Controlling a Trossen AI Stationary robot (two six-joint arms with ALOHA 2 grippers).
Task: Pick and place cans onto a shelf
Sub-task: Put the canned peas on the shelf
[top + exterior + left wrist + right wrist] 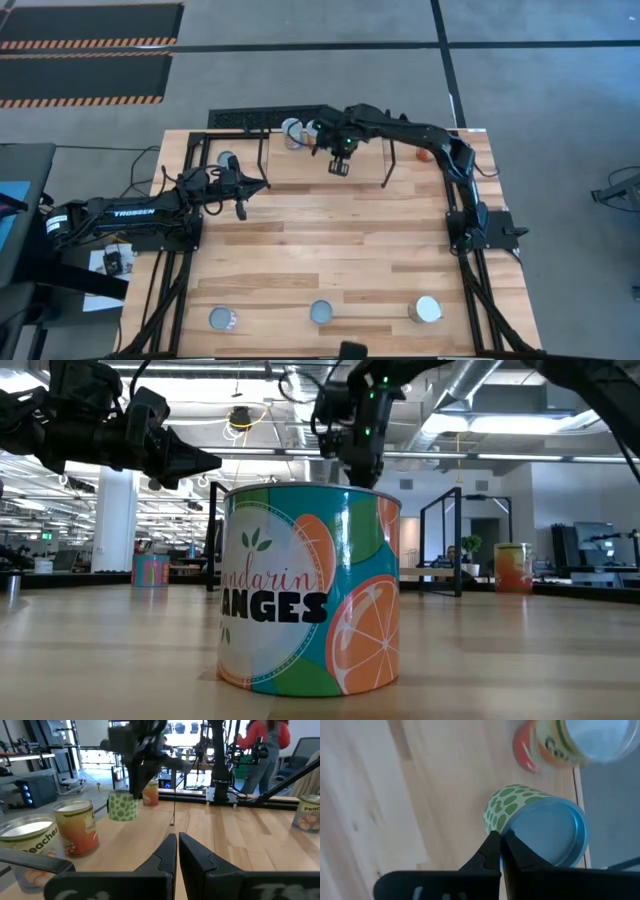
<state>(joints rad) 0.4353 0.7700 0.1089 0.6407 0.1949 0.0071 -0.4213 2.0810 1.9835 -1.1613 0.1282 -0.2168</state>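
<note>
Near the shelf (330, 160) back edge: green-dotted can (535, 827), upright, axis vertical, held by right gripper (339, 167), jaws pressed together on its rim. Open counter (340, 250) ahead of left gripper (243, 208), jaws likewise closed.

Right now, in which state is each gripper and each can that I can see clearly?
Left gripper: shut, empty, near the shelf's front edge.
Right gripper: shut, tips at the green-dotted can's rim.
Green-dotted can: upright; it is gripped by the rim.
Two peaches cans: upright, untouched.
Mandarin oranges can: upright on the table, untouched.
</note>
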